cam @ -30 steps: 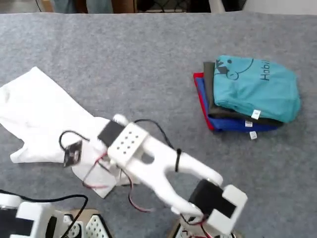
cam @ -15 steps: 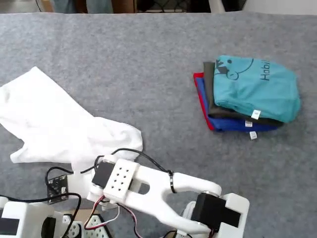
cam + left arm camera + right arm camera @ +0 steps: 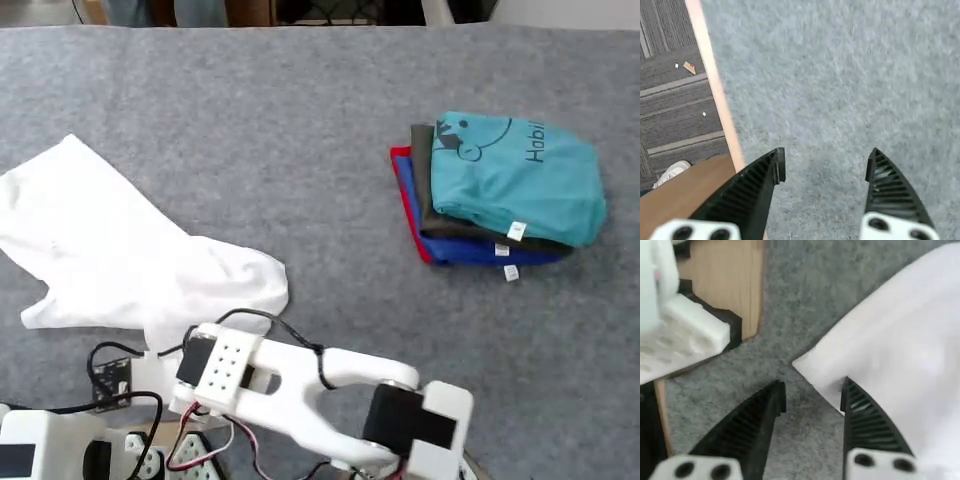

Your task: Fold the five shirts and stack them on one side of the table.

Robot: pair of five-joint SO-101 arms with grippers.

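My right tool (image 3: 812, 386) is open, medium wide, and points down at a corner of the white shirt (image 3: 900, 330). One jaw tip is at the shirt's edge and the other is over the bare grey bench (image 3: 790, 300). My left tool (image 3: 826, 156) is open wide above bare bench, near the bench's edge, and the floor (image 3: 670, 75) is beyond it. The white shirt lies unfolded on the left part of the bench. Well apart, on the right part, is a stack (image 3: 500, 190) of four folded shirts: teal on top, then dark grey, blue and red.
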